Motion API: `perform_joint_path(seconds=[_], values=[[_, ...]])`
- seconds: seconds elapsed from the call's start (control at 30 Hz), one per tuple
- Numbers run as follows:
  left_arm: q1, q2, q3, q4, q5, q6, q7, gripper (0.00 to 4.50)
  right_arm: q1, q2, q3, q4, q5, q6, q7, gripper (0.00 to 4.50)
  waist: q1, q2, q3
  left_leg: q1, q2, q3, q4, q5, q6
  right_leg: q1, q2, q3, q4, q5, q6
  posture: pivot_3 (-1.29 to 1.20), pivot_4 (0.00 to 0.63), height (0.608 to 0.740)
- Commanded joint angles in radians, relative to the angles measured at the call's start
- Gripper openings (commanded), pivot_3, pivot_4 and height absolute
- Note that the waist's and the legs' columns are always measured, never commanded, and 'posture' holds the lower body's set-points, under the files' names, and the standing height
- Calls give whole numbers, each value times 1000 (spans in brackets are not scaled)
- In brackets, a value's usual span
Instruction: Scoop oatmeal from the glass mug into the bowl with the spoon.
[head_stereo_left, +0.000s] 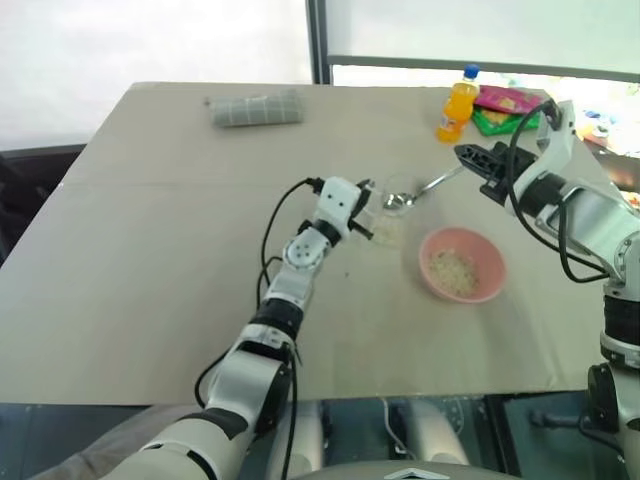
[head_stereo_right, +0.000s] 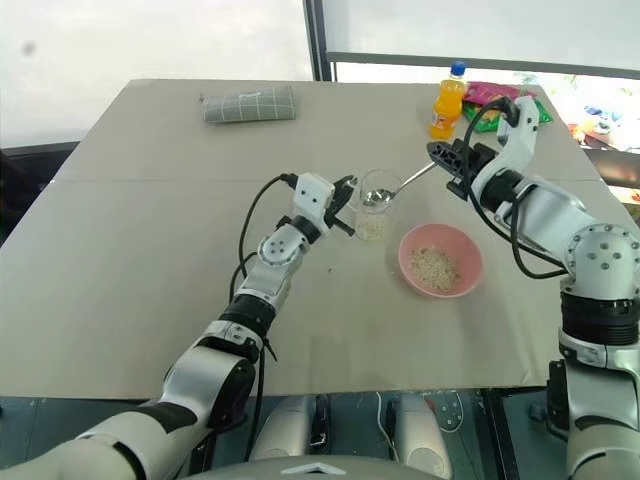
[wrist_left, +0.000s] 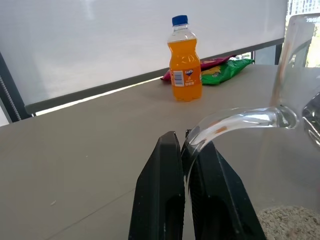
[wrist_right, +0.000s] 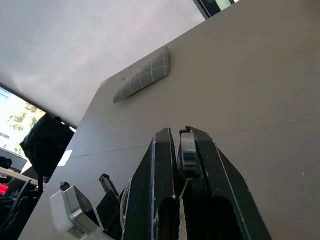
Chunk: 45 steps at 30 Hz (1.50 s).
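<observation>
Left wrist view: left gripper (wrist_left: 186, 150) pinches the glass mug (head_stereo_right: 376, 205) handle; right gripper (head_stereo_right: 448, 165) clamps the spoon (head_stereo_right: 398, 187), scoop seemingly inside. Prying could tip it.

An orange bottle (head_stereo_left: 457, 110) with a blue cap is seen standing upright at the far right of the beige table (head_stereo_left: 150, 260). Just behind it, what may be pink and green snack packets (head_stereo_left: 505, 108) are laid. A grey checked roll (head_stereo_left: 256, 109) is placed at the far left.
</observation>
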Motion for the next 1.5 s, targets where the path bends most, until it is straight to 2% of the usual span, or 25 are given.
perform_joint_path(seconds=[0.03,0.4,0.6,0.7,0.87,1.03,1.07,1.13,1.2,1.23,1.5], values=[[24,16,5,-15,14,20,17,44,-21,-15,-48,3,-18,15,11,0,0,0,0,0,0,0,0,0,0,0,0,0,0,0,0,0,150,740],[34,15,1,-23,12,30,22,44,5,-7,-38,-41,-56,42,16,0,0,0,0,0,0,0,0,0,0,0,0,0,0,0,0,0,150,740],[38,15,5,-29,8,43,28,44,-36,12,17,-62,-156,64,96,0,-1,0,0,0,0,-1,0,0,0,0,0,0,0,0,0,0,150,740],[43,17,8,-39,7,44,36,0,-54,12,20,-65,-202,72,139,1039,-2,0,0,0,0,0,0,0,0,0,0,0,0,0,0,0,150,740],[53,13,17,-50,-11,54,30,0,-82,39,-20,-46,-269,50,145,3530,-5,0,0,1,0,-1,0,0,0,0,0,0,0,0,0,0,150,740],[55,9,20,-50,-31,58,17,0,-82,52,-55,-42,-307,48,162,3530,-4,0,0,0,0,0,0,0,0,0,0,0,0,0,0,0,150,740],[54,9,22,-49,-30,57,20,752,-79,51,-59,-42,-313,50,166,3582,-4,0,0,0,0,0,0,0,0,0,0,0,0,0,0,0,150,740],[54,10,24,-49,-17,56,42,1437,-75,52,-65,-42,-324,56,173,3582,-4,0,0,0,0,0,0,0,0,-1,0,0,0,0,0,0,150,740],[53,13,25,-47,-7,58,57,2418,-73,53,-69,-41,-337,62,181,3582,-2,0,0,-1,0,0,-1,0,0,-1,0,-1,0,0,0,0,150,740],[53,14,24,-47,-4,57,60,2627,-72,54,-71,-41,-342,64,184,3582,-2,0,0,-1,0,0,-1,0,0,-1,0,-1,0,0,0,0,150,740],[85,43,29,-129,2,39,70,2627,-62,49,-93,-47,-375,78,209,3582,-4,0,0,-1,0,0,-1,0,0,-1,0,-1,-1,0,0,0,150,740]])
